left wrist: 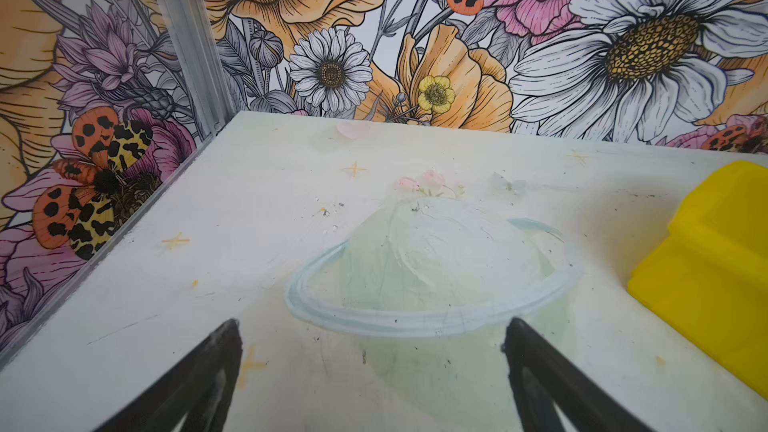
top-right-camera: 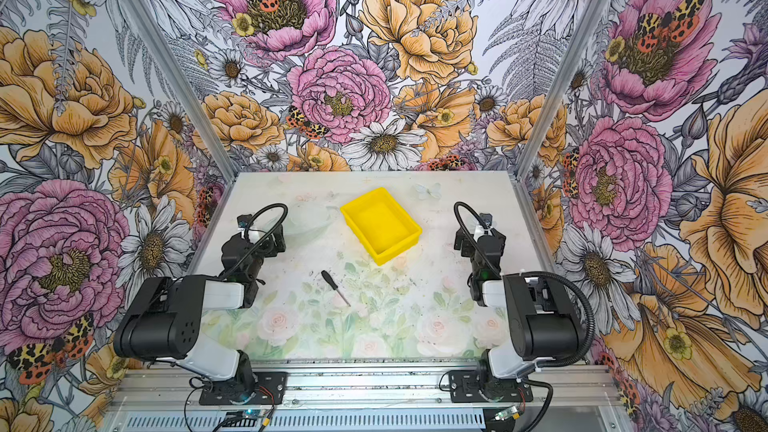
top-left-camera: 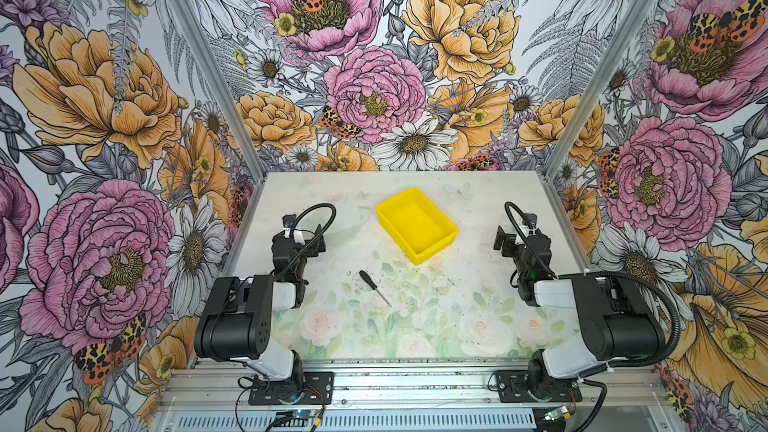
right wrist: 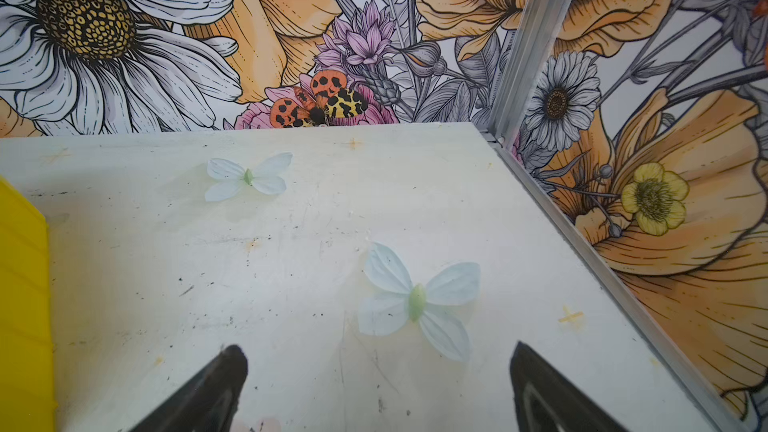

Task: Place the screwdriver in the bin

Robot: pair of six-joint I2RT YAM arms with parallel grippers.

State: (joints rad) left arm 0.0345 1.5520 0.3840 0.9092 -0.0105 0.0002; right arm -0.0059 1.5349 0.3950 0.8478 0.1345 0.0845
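Two end effectors, both empty | left end effector [left wrist: 372, 326]: jaws spread wide, at 9 o'clock of the bin [top-left-camera: 437, 251] | right end effector [right wrist: 377, 349]: jaws apart, at 3 o'clock of bin | screwdriver [top-left-camera: 374, 288]: flat on bench [top-left-camera: 457, 326], at 7 o'clock of bin, apart from it, handle toward 11 o'clock

Floral wallpaper [top-left-camera: 374, 89] is covering the three walls around the cell, showing large pink and orange blooms, white daisies and spotted orange moths. Aluminium corner posts [top-left-camera: 203, 56] are rising where the walls are meeting. The pale worktop [top-left-camera: 457, 326] is carrying a faded print of roses and leaves toward the front and pale butterflies [right wrist: 417, 301] toward the back. A metal rail [top-left-camera: 415, 380] is running along its front edge. Soft, even light is filling the space.
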